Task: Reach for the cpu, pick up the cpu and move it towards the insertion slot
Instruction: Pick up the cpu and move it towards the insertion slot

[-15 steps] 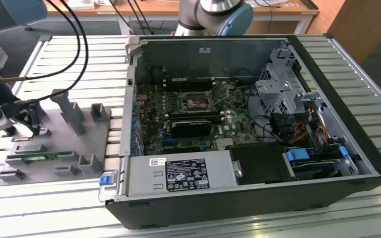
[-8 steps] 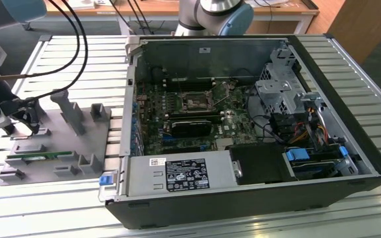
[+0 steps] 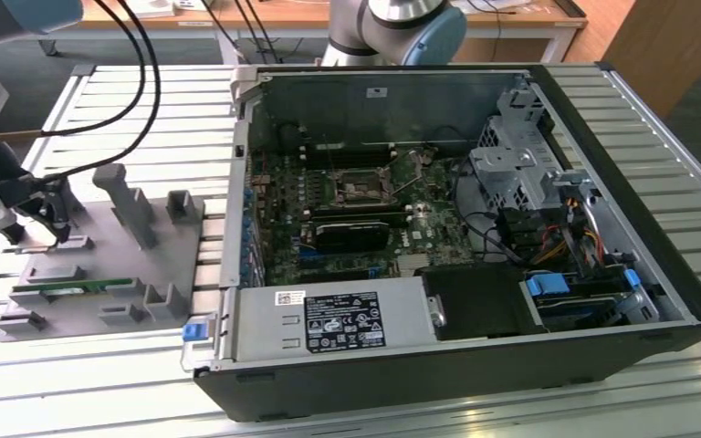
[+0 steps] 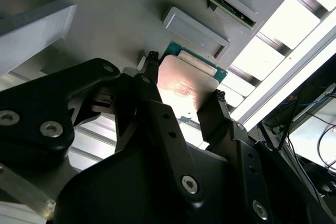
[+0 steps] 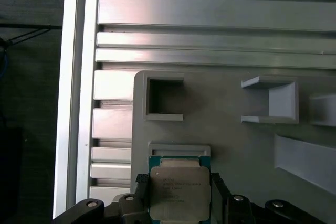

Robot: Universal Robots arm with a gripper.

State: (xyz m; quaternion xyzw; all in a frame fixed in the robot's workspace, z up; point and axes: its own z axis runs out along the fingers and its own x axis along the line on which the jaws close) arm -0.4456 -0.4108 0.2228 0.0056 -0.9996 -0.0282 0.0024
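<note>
The cpu (image 5: 180, 195) sits squarely between the black fingers (image 5: 143, 195) of the gripper (image 5: 179, 182). In both wrist views we see them pressed against two opposite edges of the chip, parted only by its width and clamped on it. Its silver top faces up (we cannot tell whether it rests on the tray or hangs clear of it). In the exterior view the gripper hangs over the grey tray (image 3: 95, 260) at the exterior view's left, about nine o'clock from the open computer case (image 3: 448, 383). The insertion slot (image 3: 357, 189) lies well apart, inside that case, at three o'clock from the tray. A green memory stick (image 3: 70, 287) rests in the tray, at six o'clock from the gripper.
</note>
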